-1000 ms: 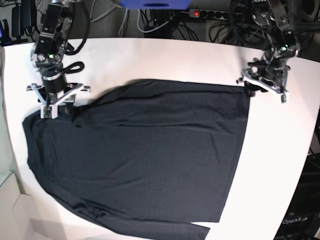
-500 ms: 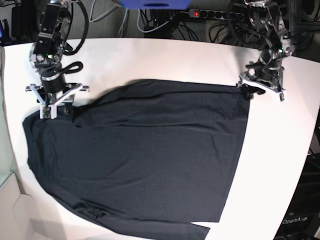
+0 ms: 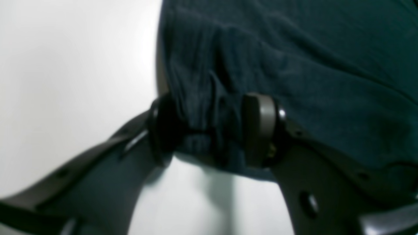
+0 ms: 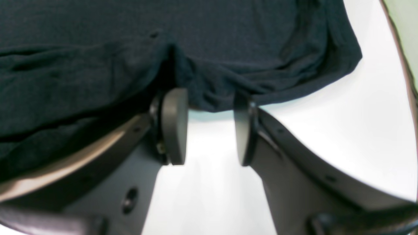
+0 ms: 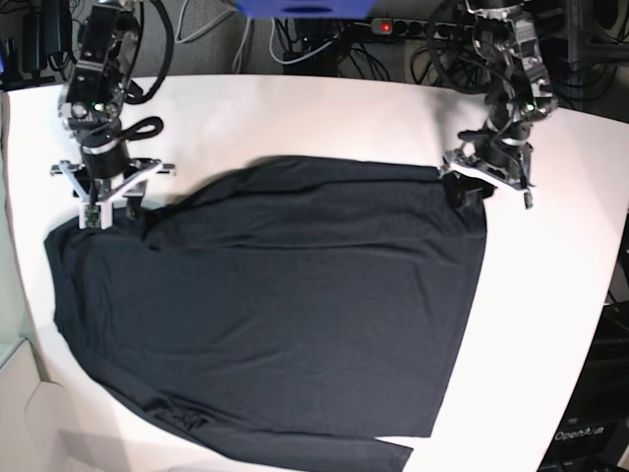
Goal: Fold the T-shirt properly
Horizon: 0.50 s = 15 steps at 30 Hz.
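One garment only, the T-shirt (image 5: pixel 275 305), plain dark charcoal, no print, spread mostly flat over the white table (image 5: pixel 324 113) in the base view, covering most of the table's middle and near side; long diagonal creases run across the upper body, one sleeve trails off toward the table's near edge. The left gripper (image 5: pixel 482 182) sits at the shirt's far corner on the view's right, the cloth there bunched slightly; the right gripper (image 5: pixel 106 205) sits at the shirt's far edge on the view's left. Left wrist view: left gripper (image 3: pixel 209 130) has its pads partly closed with a gathered wad of T-shirt (image 3: pixel 294 65) fabric lying between them, not yet gripped, thin soft cloth wrinkled into vertical folds right at the grip, the shirt's edge running up beside bare table (image 3: pixel 65 81). Right wrist view: right gripper (image 4: pixel 209 127) has jaws apart, bare white table (image 4: pixel 326 124) showing in the gap, nothing held; the T-shirt (image 4: pixel 163 49) hem lies rumpled just at the pad tips, touching or nearly touching, a rounded corner of cloth lying out to the side.
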Motion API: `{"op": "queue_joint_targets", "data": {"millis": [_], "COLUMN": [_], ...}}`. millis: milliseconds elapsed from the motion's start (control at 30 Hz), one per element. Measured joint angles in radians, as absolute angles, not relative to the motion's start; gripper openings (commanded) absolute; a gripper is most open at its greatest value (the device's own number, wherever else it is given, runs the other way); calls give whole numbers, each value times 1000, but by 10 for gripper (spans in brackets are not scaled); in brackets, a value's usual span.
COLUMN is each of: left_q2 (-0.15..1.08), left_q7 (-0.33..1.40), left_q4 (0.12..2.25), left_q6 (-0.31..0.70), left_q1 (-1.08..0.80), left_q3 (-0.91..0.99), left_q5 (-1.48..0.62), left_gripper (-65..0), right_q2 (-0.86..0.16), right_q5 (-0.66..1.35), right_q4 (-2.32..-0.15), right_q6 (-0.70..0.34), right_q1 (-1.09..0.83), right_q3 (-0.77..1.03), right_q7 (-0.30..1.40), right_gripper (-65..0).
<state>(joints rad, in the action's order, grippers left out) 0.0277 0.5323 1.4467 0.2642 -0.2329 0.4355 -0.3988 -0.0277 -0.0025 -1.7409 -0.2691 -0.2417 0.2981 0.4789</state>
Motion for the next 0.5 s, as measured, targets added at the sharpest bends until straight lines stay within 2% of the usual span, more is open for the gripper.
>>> {"op": "queue_joint_targets", "data": {"millis": [67,167,233,500], "left_q2": [28,34,33,47], "left_q7": [530,540,541,576], "left_q4": [1447,1447,1447,1461], "left_q6": [265,262,261,258], "left_q1": [-237,-247,-251,-249], "left_q3": [436,437,437,436], "left_q5": [-398,-402,-406,-410], "left_gripper": [-409,-581,-650,-650], "right_q2": [-28,-27,-27,-27], "right_q5": [-2,-3,-3,-2], "right_q4": [-1741,-1741,-1741,-1741], "right_q6": [-269,-269,-269,-269], "right_q1": [-242,-253,-253,-253], "right_q3": [298,298,298,298], "right_q7": [479,480,479,479], "right_gripper": [-402,-402,-403,-402]}}
